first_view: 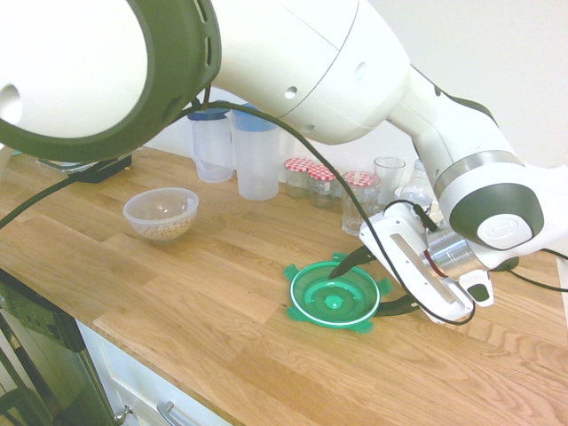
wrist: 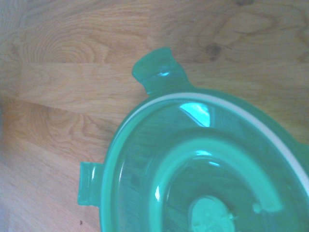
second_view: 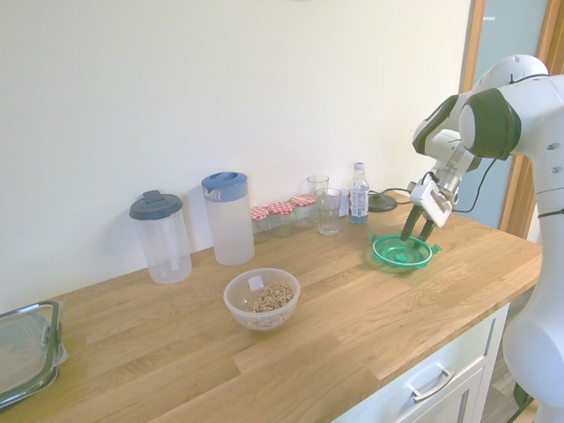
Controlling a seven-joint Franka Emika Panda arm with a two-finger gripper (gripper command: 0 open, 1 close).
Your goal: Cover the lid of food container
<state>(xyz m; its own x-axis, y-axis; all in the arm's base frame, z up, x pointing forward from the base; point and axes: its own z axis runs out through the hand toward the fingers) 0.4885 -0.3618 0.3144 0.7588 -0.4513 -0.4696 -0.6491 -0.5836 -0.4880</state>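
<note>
Nearest the first exterior camera, past the arm's big white shoulder, the lid [first_view: 335, 297] lies flat on the counter [first_view: 222, 302], hollow side up, with the gripper [first_view: 377, 282] tilted down over it, fingers apart: one dark tip reaches over the lid's inside, the other lies low at the lid's right edge. A good grasp, I judge, would pinch the rim wall between the two tips rather than a clip tab, low enough that the lid does not tip out. The bowl [first_view: 161, 214] stands well away from the lid, uncovered. From the second exterior view, the gripper [second_view: 417, 233] hangs slanted over the lid [second_view: 403, 252], fingers spread and straddling its back rim; the bowl [second_view: 262, 299] stands well apart from the lid, nearer the jugs [second_view: 227, 216]. Up close, the wrist view shows the lid [wrist: 193, 164] ridged and glossy, two tabs jutting onto bare wood.
</note>
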